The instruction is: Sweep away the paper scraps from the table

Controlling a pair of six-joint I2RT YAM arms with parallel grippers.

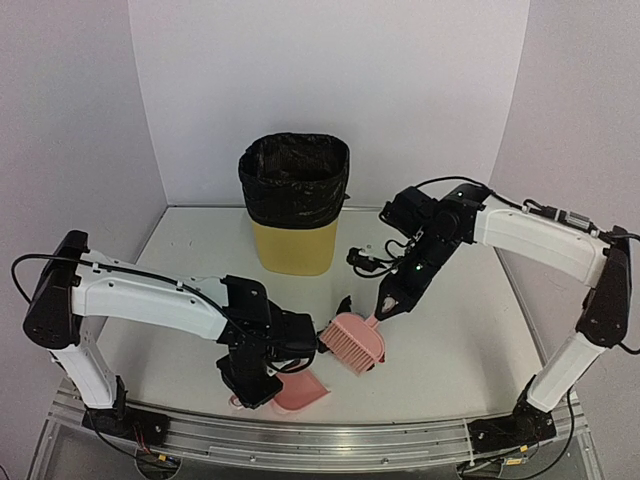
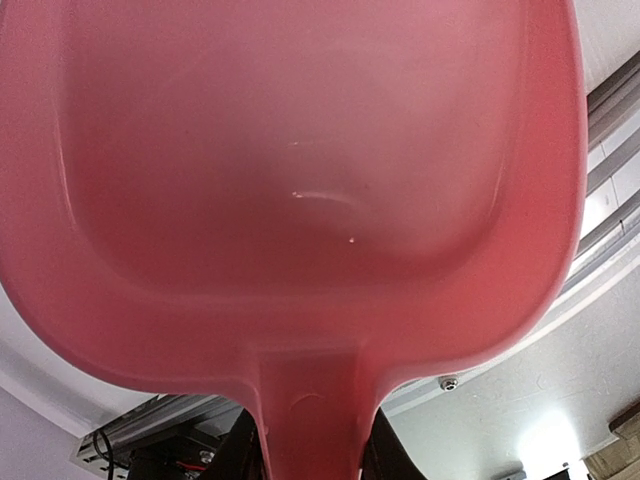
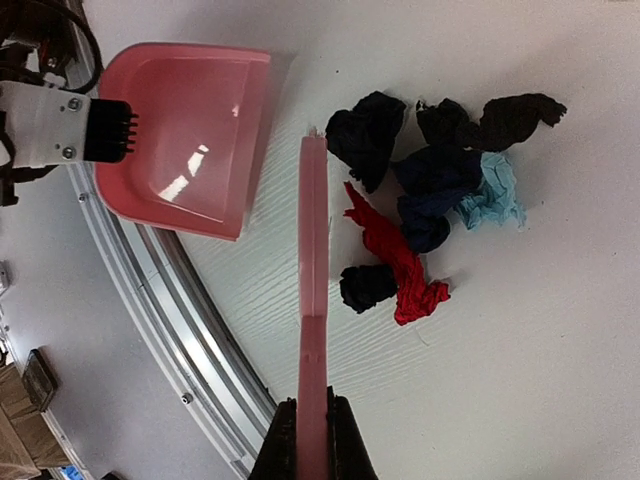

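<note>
Now, from the right wrist: the paper scraps (image 3: pixel 425 205) lie bunched on the desk (image 3: pixel 520 380) to one side of the brush (image 3: pixel 313 260). The nearest red and dark wads sit just beside its edge, and the teal one lies farther off. The pile is a loose clump, slightly longer along a slant running away from the brush tip, and it points nowhere in particular. Your right fingers (image 3: pixel 290 440) are closed tight on the brush handle. Its long axis runs straight out from them, alongside the near flank of the pile.

On the other side of the brush sits the dustpan (image 3: pixel 190 140), its open lip turned toward the brush and scraps. Its long axis, from handle to lip, lies roughly square to the brush. Your left fingers (image 2: pixel 245 460) are closed narrowly on the dustpan handle. The brush thus stands between pile and pan, which makes your right arm the nearer one to the scraps.

Judged from this layout, the sweep calls for the brush to reach the far side of the pile first, then draw toward the lip. In the top view the scraps show only at the edges, partly hidden behind the brush head.
</note>
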